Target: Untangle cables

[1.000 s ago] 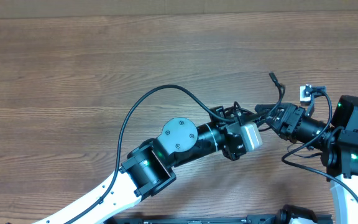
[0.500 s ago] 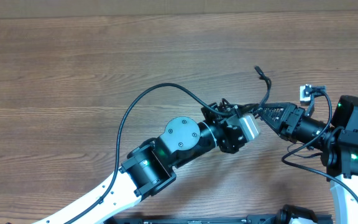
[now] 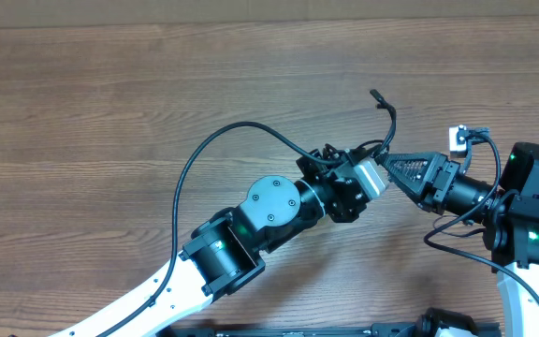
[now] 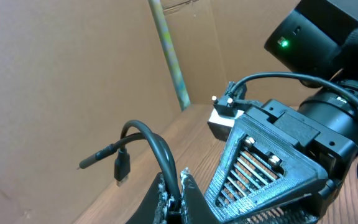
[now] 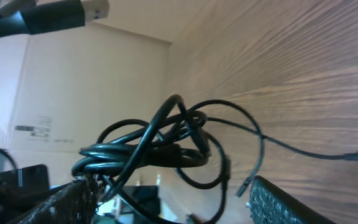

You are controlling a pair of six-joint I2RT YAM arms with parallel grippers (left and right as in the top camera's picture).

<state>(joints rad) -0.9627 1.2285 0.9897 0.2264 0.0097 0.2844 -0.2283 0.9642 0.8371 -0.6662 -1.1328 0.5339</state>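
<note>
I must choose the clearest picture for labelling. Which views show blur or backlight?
Overhead: evenly lit and sharp, cables distinct on the table. Left wrist: fairly sharp. Right wrist: the cables appear dark against a bright background, and the wood grain looks smeared.

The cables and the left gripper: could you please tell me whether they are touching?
Touching. The left wrist view shows a cable pinched between the closed fingertips of the left gripper, arching up out of them.

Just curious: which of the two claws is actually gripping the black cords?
The left gripper: its jaws are pinched shut on the cables, while the right gripper stands wide open, gripping nothing.
</note>
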